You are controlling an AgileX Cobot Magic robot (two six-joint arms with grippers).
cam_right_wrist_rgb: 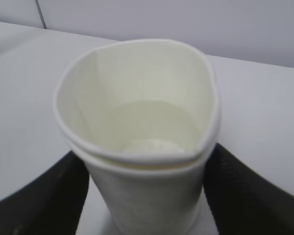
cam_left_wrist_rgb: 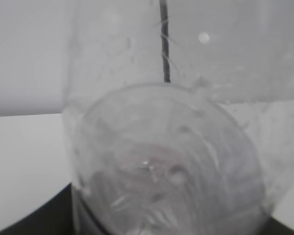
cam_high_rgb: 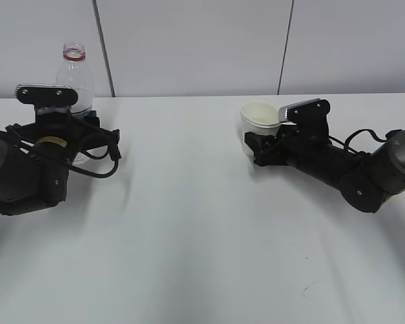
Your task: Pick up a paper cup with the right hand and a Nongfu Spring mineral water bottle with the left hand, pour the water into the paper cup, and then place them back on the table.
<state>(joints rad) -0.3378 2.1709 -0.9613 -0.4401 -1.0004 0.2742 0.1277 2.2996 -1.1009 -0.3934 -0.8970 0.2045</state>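
White tabletop [cam_high_rgb: 202,223] carries both items. Right pincer [cam_high_rgb: 256,147] sits open around the small off-white paper cup [cam_high_rgb: 260,123], its rim dented; left pincer [cam_high_rgb: 88,135] sits around the clear, capless plastic bottle [cam_high_rgb: 74,74], grip unclear. Grasping step; letting go of the bottle seems next.

Both arms are matte black with rounded, bulky joint housings. The left arm [cam_high_rgb: 27,169] carries a yellow sticker and looped black cables, with a grey screwed plate on top. The right arm [cam_high_rgb: 344,165] has a similar grey plate and a thin black cable.
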